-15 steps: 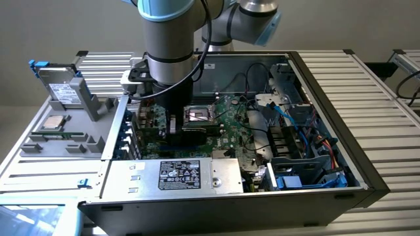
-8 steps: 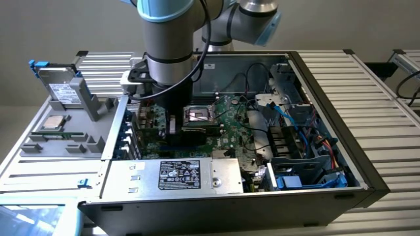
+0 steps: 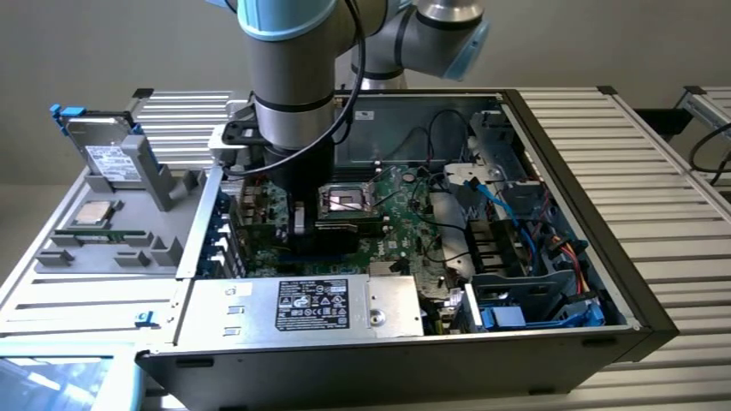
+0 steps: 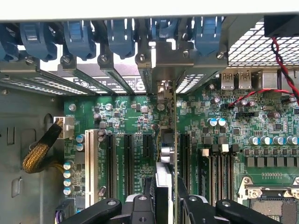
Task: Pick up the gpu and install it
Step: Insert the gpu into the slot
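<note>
The gpu [image 4: 167, 140] stands on edge over the green motherboard [image 4: 135, 112], seen edge-on, with its silver end bracket [image 4: 163, 88] up against the case's rear slot openings. Its lower edge lies along a black expansion slot, between neighbouring slots [image 4: 127, 158]; I cannot tell how deep it sits. My gripper [image 4: 164, 205] is shut on the card, a black finger [image 4: 140, 207] on each side of its cooler. In the exterior view the gripper [image 3: 300, 233] reaches down into the open computer case [image 3: 571, 128], beside the CPU socket [image 3: 342, 201].
Blue slot latches [image 4: 121, 35] line the case's rear wall. Memory slots [image 4: 219, 163] and capacitors lie close beside the card. A braided yellow cable [image 4: 42, 149], the power supply [image 3: 331, 306] and loose cables [image 3: 502, 205] crowd the case. A parts rack [image 3: 115, 158] stands outside at the exterior view's left.
</note>
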`<act>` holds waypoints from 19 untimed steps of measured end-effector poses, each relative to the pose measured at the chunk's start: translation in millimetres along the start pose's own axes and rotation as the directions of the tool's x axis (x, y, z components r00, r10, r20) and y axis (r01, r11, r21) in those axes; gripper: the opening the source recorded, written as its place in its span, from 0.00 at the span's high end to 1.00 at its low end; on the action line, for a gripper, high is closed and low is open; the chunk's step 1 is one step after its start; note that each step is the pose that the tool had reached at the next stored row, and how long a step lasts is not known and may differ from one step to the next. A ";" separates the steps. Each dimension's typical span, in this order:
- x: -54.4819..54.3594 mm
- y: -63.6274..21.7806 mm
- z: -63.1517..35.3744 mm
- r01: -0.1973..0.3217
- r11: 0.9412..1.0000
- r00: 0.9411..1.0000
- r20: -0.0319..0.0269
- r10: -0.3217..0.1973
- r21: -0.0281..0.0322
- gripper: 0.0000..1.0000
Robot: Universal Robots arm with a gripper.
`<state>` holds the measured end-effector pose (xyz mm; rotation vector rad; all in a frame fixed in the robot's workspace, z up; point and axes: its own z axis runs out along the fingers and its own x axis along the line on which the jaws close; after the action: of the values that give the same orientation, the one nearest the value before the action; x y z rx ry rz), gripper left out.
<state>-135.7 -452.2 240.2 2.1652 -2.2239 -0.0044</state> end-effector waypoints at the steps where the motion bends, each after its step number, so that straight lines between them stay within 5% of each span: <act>1: 0.0 0.0 0.0 0.000 1.000 1.000 0.000 0.000 0.000 0.72; 19: 0.4 -0.3 0.8 0.005 1.000 1.000 0.000 -0.005 0.001 0.72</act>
<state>-135.5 -452.7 239.4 2.1715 -2.2189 -0.0034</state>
